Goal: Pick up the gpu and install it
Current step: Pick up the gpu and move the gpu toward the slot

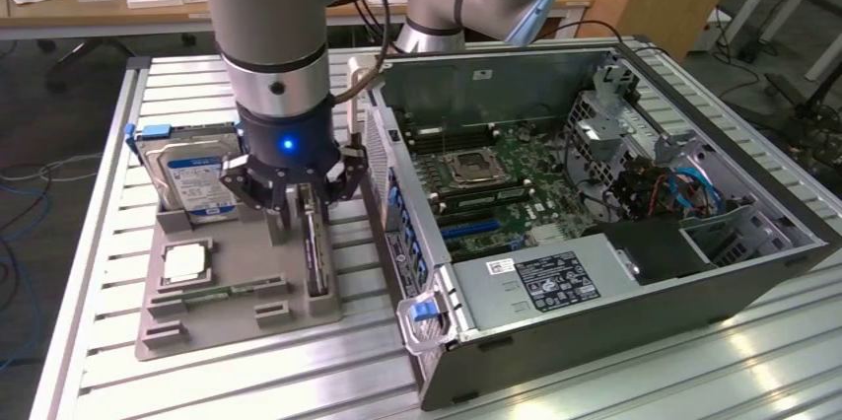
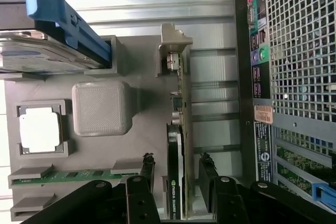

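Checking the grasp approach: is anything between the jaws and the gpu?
Nothing visible does. The gripper straddles the gpu, jaws open with a bare gap on each side; the card stands on edge in the gray tray.

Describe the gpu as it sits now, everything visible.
The gpu is a thin card standing on its long edge in a slot of the grey tray, beside the computer case. Seen edge-on, it shows a green board, a black cooler with a small logo label on one face, and a silver metal bracket at one end. The gripper straddles it with open jaws, a gap on each side, so it is not yet gripped or lifted.
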You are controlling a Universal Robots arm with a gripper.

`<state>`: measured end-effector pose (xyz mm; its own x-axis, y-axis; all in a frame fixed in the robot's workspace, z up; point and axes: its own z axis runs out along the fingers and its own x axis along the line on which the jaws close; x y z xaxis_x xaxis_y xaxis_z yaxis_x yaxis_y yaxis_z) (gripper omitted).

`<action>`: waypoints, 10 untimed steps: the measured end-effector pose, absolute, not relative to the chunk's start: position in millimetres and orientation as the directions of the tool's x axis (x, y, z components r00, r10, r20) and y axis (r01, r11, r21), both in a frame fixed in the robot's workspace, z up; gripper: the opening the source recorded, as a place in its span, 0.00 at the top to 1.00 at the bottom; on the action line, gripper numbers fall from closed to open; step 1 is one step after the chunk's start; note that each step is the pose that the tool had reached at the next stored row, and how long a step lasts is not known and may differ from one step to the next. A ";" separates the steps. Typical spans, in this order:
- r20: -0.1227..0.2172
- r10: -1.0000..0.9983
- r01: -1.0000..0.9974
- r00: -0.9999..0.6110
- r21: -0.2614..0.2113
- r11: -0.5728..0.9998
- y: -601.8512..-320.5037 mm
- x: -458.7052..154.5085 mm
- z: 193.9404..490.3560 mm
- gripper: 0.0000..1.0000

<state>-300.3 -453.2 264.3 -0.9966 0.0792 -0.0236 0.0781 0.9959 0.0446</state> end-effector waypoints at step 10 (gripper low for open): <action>-0.024 0.079 0.078 -0.997 0.045 0.996 -453.2 -300.5 247.6 0.53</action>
